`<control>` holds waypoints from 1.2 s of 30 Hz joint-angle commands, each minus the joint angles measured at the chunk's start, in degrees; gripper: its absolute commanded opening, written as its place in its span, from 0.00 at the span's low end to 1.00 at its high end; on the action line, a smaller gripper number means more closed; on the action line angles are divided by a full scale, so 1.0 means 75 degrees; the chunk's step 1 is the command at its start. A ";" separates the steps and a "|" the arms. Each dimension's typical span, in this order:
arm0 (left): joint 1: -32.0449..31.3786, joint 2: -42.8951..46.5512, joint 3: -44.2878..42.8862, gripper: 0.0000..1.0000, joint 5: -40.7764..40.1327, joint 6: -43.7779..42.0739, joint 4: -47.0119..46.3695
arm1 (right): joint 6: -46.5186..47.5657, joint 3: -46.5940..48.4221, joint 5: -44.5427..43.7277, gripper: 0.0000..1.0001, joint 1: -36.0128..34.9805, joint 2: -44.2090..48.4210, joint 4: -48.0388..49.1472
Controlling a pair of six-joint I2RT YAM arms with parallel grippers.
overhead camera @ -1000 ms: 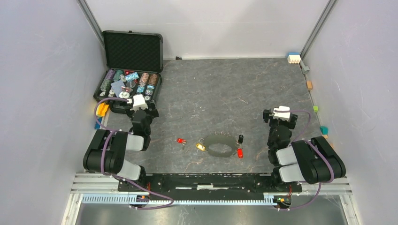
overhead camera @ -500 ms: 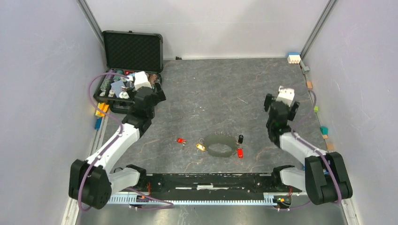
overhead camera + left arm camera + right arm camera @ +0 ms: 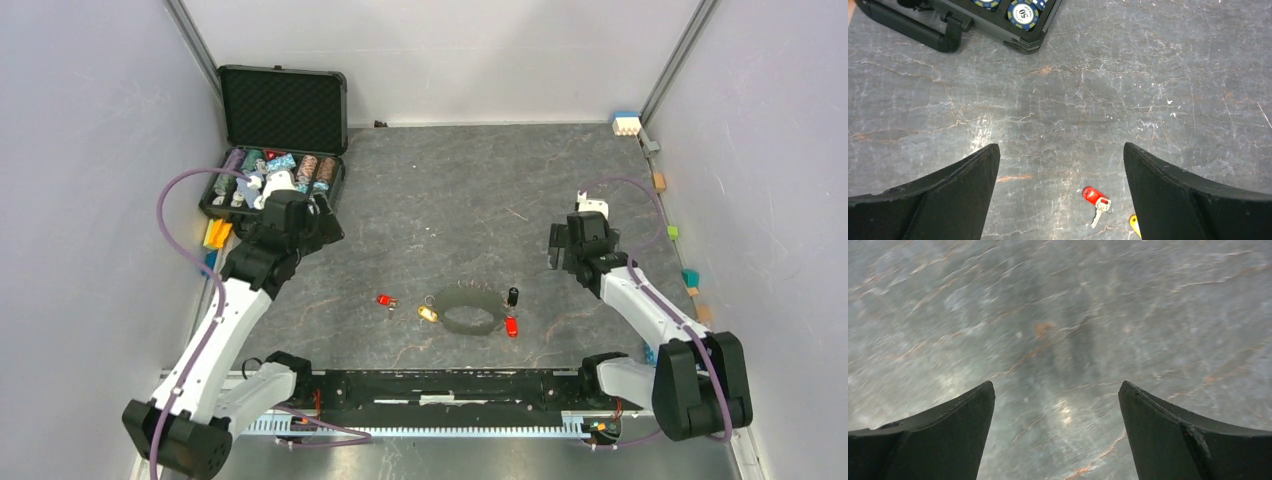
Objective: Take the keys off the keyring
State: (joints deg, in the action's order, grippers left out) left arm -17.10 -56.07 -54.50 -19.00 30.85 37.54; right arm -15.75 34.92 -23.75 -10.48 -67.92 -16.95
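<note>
keyring [image 3: 468, 310] | well apart from left pincer [image 3: 1060, 150], spread | right pincer [image 3: 1055, 385] likewise

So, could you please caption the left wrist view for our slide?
Open left gripper above the tabletop, red key loose ahead, chip case beyond.

A black case [image 3: 283, 108] is lying open at the far left corner of the grey, stone-patterned counter [image 3: 450, 190], with its foam-lined lid standing up. Poker chips [image 3: 300, 170] are sitting in rows in its tray, mixed with a few loose bits I cannot make out. Seen close from the left wrist, the case's carry handle [image 3: 908, 31] is jutting from its near side. Along the counter's right edge small blocks are lining up: white [image 3: 627, 125] in the far corner, then orange [image 3: 658, 181], green [image 3: 673, 232] and teal [image 3: 690, 277]. A yellow piece [image 3: 217, 234] is lying by the left edge, just beside the case.
</note>
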 commanded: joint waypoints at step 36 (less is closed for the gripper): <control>0.0042 0.1871 0.0352 1.00 0.2206 -0.0540 0.1077 | -0.2705 -0.3486 0.3712 0.67 -0.3650 0.3212 0.1518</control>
State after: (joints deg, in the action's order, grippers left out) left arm -16.95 -42.11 -52.05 -3.92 29.45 48.03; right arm -31.16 9.87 8.71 -33.54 -43.46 -4.21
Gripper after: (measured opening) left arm 0.995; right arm 0.718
